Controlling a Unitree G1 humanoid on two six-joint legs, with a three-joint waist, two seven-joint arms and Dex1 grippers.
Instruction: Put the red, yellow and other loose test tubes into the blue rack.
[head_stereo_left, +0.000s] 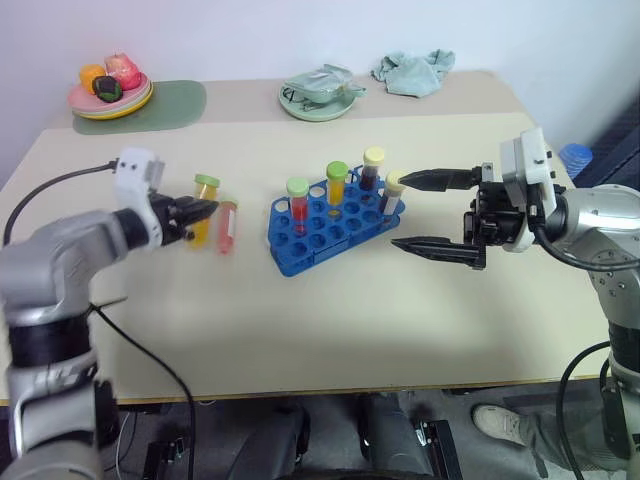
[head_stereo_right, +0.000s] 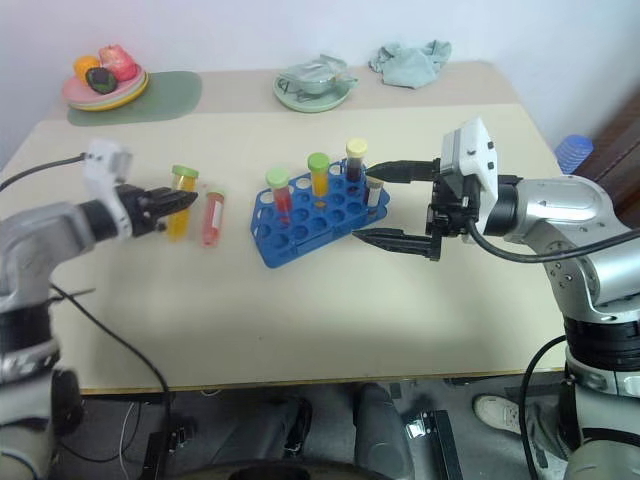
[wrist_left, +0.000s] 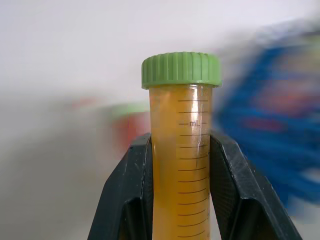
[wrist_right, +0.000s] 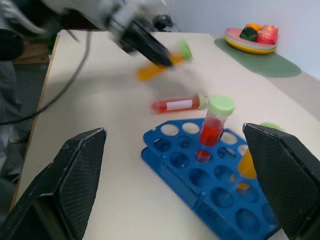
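Beige table (head_stereo_left: 330, 310): the yellow tube (wrist_left: 181, 165), marked "mL", is pinched by the left gripper (head_stereo_left: 200, 212), its bottom cut off; the right gripper (head_stereo_left: 425, 212) is spread wide beside the blue rack (head_stereo_left: 330, 228).

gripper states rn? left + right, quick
Left gripper: shut on the yellow tube with the green cap.
Right gripper: open, holding nothing, beside the blue rack.

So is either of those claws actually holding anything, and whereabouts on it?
The left gripper holds the yellow tube by its body, just below the green cap. The right gripper holds nothing.
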